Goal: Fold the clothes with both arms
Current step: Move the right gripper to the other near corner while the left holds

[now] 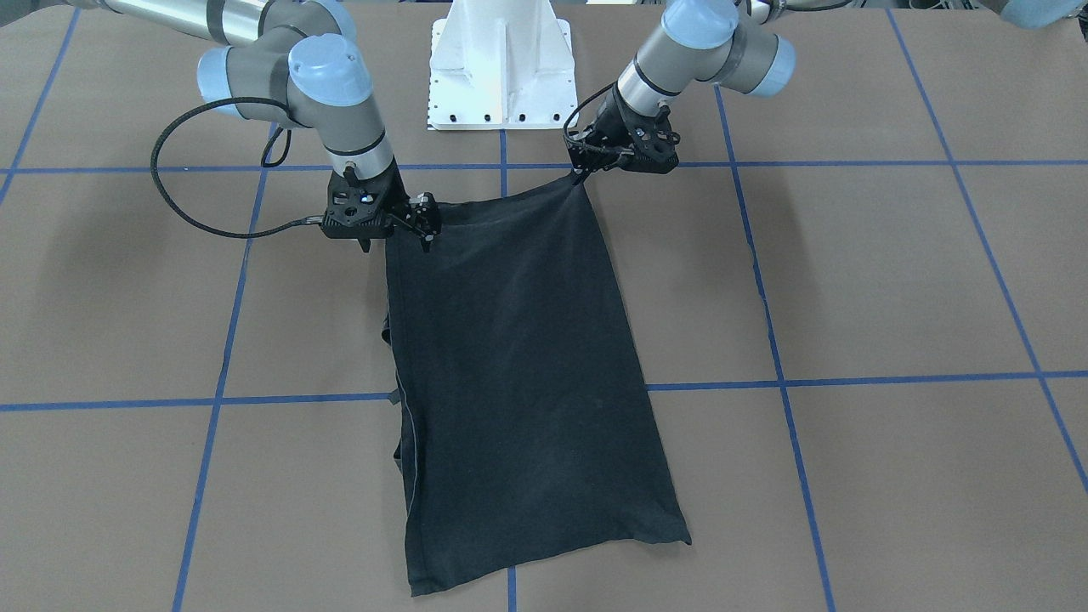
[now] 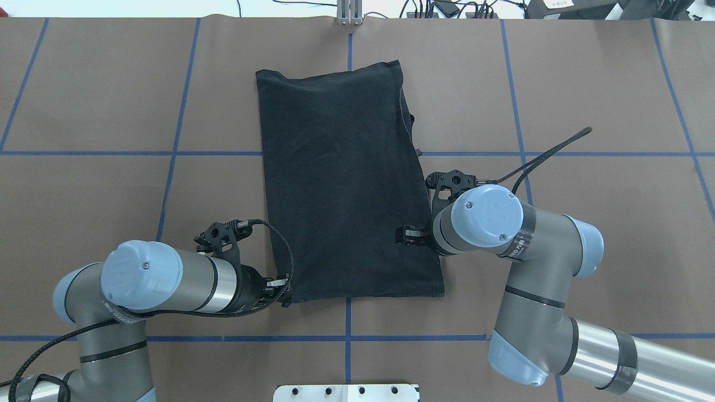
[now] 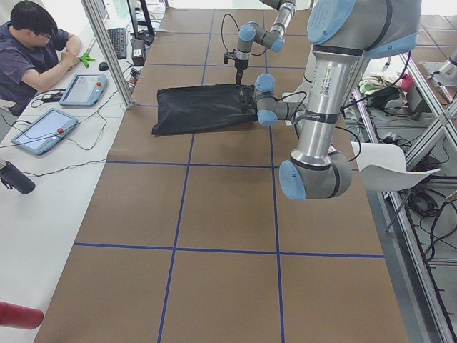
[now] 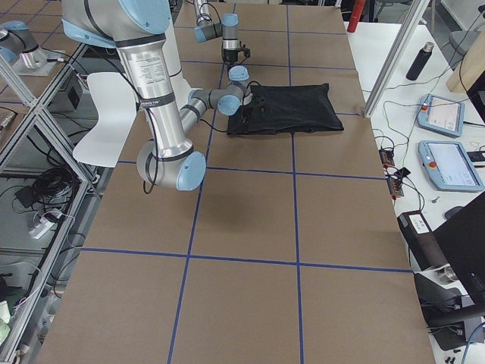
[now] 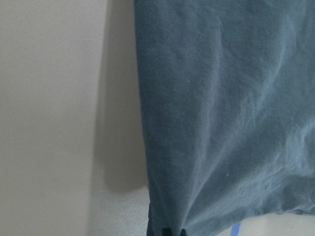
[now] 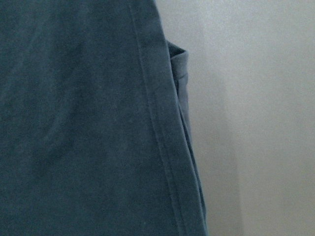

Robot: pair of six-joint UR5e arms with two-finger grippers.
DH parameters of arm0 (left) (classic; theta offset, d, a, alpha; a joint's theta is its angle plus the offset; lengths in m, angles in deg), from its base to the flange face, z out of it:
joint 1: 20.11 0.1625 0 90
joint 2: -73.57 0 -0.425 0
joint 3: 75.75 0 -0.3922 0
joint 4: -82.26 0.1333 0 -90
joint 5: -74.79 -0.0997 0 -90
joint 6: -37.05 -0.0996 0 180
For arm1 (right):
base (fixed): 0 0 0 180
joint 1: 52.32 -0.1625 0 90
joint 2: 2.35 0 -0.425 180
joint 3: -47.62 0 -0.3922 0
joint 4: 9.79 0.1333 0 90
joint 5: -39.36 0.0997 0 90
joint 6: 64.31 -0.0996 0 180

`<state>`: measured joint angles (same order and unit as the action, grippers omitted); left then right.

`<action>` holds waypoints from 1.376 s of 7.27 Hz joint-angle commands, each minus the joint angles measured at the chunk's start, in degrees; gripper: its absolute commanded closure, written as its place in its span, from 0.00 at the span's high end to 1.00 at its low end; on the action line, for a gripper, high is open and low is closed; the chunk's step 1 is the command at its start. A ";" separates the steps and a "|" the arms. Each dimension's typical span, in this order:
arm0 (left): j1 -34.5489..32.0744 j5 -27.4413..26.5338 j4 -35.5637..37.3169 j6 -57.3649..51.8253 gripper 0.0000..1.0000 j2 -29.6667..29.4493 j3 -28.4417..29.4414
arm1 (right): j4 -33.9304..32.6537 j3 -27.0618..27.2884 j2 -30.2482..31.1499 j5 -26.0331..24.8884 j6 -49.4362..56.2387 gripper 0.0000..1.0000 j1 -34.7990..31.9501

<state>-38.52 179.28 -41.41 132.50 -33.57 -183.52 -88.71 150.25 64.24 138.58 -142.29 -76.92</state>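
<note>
Black fabric at the robot-side corner of the T-shirt (image 2: pixel 335 184) is clamped by the left end effector (image 1: pixel 583 172) and drawn up slightly. Over the opposite side edge the right end effector (image 1: pixel 425 224) is positioned; it is open and not yet gripping the fabric. Beyond them, the T-shirt is laid lengthwise, plain face up, on the brown table (image 2: pixel 111 100).

Even bright overhead light, soft shadows; wrist views soft-focus, washed-out.
</note>
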 commanded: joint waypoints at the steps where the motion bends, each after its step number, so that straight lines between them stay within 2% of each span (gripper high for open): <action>1: 0.13 0.02 0.01 0.00 0.00 0.00 0.20 | 0.25 -1.20 -0.41 -1.57 -1.72 0.86 0.17; 3: 0.13 0.10 0.01 0.00 0.00 -0.08 0.20 | 0.34 -2.16 -1.45 -2.62 -2.62 0.79 0.35; 5: 0.04 0.10 -0.08 0.00 0.00 0.00 0.11 | 0.52 -4.53 -3.82 -2.89 -4.02 0.77 0.61; 7: 0.04 0.10 -0.08 0.00 0.00 0.00 0.02 | 0.52 -4.45 -3.84 -3.15 -4.11 0.73 0.70; 8: 0.04 0.10 -0.08 0.09 0.00 0.00 -0.07 | 0.52 -4.45 -3.92 -3.15 -4.72 0.57 0.79; 10: 0.04 0.10 0.01 0.09 0.00 0.00 -0.15 | 0.52 -4.19 -4.19 -3.15 -9.10 0.00 0.88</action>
<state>-38.48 179.38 -41.46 132.58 -33.57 -183.60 -88.19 145.85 60.20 135.44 -149.12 -76.10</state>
